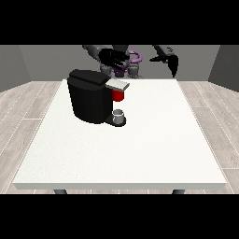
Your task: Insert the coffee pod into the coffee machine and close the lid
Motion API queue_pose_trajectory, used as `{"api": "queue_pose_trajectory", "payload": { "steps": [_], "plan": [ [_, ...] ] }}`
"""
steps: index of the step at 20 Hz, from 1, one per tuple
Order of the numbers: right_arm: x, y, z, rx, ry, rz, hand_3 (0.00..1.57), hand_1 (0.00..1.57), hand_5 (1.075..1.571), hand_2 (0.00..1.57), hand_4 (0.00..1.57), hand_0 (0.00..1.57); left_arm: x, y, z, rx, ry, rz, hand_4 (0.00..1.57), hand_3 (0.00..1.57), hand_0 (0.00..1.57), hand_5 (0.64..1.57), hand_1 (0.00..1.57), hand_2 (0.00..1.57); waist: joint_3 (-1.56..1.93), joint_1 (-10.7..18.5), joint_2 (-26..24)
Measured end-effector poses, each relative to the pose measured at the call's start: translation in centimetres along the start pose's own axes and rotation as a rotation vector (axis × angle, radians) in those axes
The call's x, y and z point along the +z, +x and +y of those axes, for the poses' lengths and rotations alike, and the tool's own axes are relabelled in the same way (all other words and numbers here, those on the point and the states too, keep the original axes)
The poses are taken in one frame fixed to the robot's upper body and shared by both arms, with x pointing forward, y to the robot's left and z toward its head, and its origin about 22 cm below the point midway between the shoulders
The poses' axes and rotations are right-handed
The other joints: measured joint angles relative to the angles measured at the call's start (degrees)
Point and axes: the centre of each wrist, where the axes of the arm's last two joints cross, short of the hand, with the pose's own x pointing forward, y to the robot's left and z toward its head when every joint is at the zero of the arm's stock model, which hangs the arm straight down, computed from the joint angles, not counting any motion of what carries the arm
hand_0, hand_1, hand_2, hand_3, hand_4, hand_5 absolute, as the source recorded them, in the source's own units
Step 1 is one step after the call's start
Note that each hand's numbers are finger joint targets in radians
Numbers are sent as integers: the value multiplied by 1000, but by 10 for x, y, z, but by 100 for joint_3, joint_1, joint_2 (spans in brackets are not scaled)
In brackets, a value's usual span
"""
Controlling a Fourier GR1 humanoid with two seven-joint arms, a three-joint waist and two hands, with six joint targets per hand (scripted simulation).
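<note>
Coffee machine [91, 95] near table's [140, 154] far-left edge; both hands [113, 58] [171, 60] above far edge, finger state indiscernible.

Coffee machine [88, 99] at table's far left: black body, matt, plastic look, smooth. Its lid [117, 84]: light grey, flat sheen, metal-like. Red part [118, 95] under lid: smooth, slightly glossy plastic. Small cup [119, 115] on machine's base: grey, dull metal look. Table [126, 154]: white top, matt, faintly speckled. Floor [23, 112]: pale wood-look planks, matt. Hands, at view's left [112, 58] and at view's right [172, 62]: black, matt, hard-looking.
</note>
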Motion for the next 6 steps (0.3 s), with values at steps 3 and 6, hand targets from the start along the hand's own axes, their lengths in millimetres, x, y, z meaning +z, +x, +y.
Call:
{"api": "queue_pose_trajectory", "payload": {
  "steps": [3, 6],
  "plan": [
    [19, -16, 14, -78, 31, 8, 0, 0, 1571, 0, 286, 0, 8, -9, -2, 10, 13, 28, 205, 0, 0, 1571, 0, 0, 1, -126, -353],
    [46, -35, 27, -157, 11, 34, 0, 0, 1571, 0, 157, 0, 14, -18, 1, 20, 28, 48, 192, 0, 0, 1571, 0, 0, 0, -301, -616]
  ]
}}
